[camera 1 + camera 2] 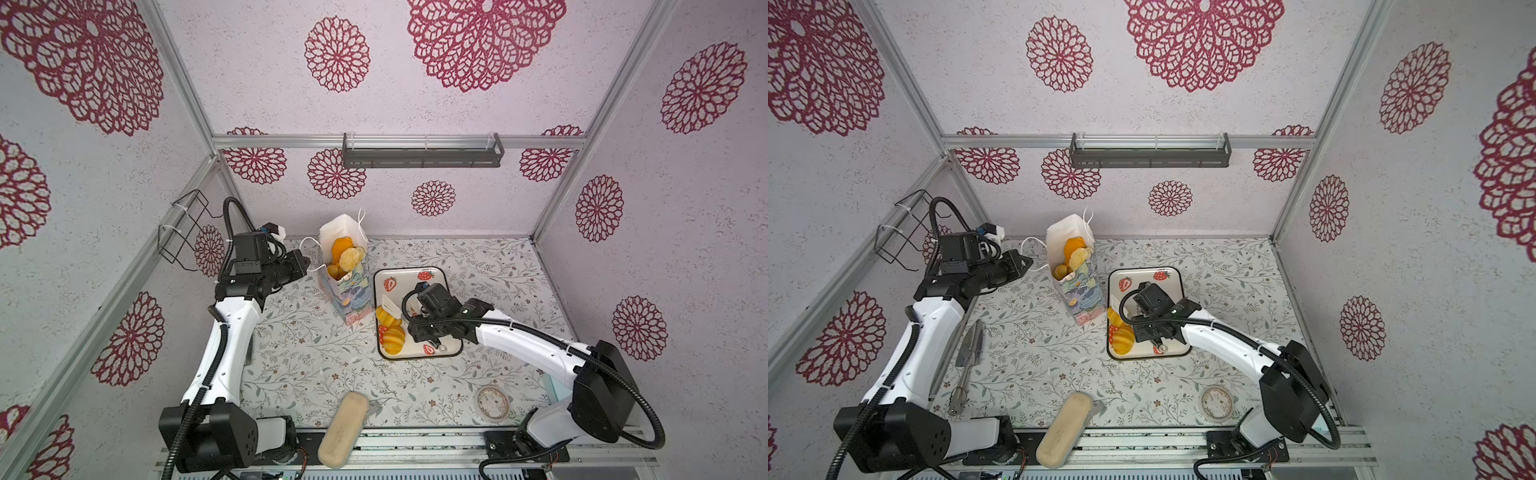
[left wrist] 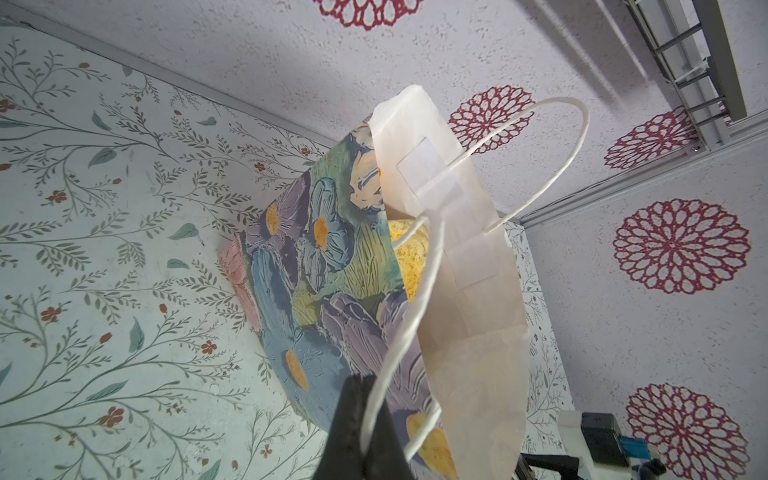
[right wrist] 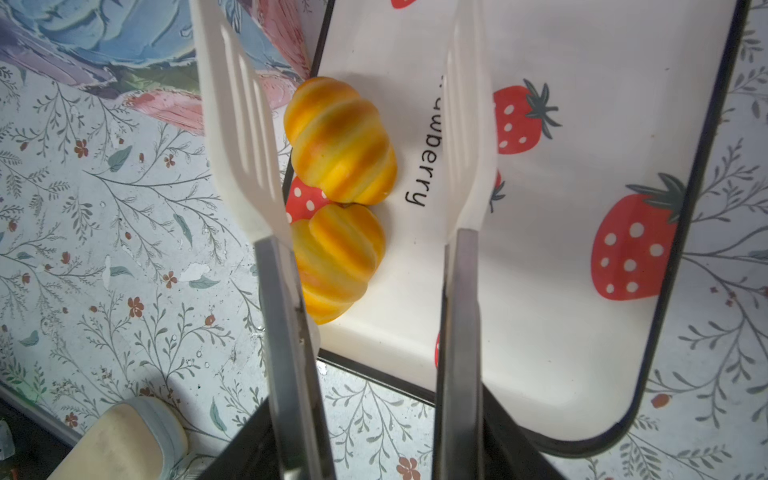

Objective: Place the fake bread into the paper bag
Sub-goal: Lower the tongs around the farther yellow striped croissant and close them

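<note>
At the front edge of the pale tabletop printed with leafy sprigs (image 1: 316, 365) a long beige rounded block (image 1: 344, 430) lies half over the metal rail, and a flat round roll of clear tape (image 1: 493, 403) sits well off to its right. Farther in is a white rectangular tray with a black rim and red strawberry prints (image 1: 409, 280). Two pieces of the fake bread, glossy golden-orange toy croissants (image 1: 392, 338) (image 1: 387, 316), lie touching each other along the tray side nearest the bag. The right gripper (image 3: 380, 440) is clamped on a pair of steel tongs with white slotted heads (image 3: 239, 137). The two heads stand apart over the tray with the croissants between them in the right wrist view; contact cannot be told. Just beside the tray's corner stands the tall paper bag painted with blue, purple and pink flowers (image 1: 349, 286), leaning with its white mouth open, and more orange bread (image 1: 343, 249) and a pale round bun (image 1: 351, 258) show inside. The left gripper (image 2: 361, 415) is pinched tight on the bag's white cord handle (image 2: 399, 332).
</note>
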Available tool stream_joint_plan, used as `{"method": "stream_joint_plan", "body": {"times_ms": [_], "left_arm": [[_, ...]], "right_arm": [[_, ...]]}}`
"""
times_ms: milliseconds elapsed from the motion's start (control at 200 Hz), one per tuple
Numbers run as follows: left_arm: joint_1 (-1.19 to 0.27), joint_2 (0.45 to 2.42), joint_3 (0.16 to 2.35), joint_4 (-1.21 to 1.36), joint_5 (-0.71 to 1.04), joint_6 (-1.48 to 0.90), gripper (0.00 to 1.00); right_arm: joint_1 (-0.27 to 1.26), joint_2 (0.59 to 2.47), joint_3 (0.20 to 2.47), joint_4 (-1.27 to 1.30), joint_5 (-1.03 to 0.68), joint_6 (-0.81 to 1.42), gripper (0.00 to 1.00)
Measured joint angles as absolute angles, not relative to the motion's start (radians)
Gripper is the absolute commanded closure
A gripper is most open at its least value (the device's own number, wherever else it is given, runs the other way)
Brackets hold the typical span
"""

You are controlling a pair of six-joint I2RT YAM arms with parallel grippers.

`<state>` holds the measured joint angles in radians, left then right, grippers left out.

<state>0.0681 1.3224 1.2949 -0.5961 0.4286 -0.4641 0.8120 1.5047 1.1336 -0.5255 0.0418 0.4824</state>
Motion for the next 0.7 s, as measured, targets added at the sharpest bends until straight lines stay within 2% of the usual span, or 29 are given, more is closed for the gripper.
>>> {"method": "stream_joint_plan", "body": {"times_ms": [701], "left_arm": [[0.068,1.322,1.295,-0.596,0.428,-0.464,1.00]], "right_arm": [[0.812,1.565,1.122,-0.493,0.015,0.479,0.39]]}}
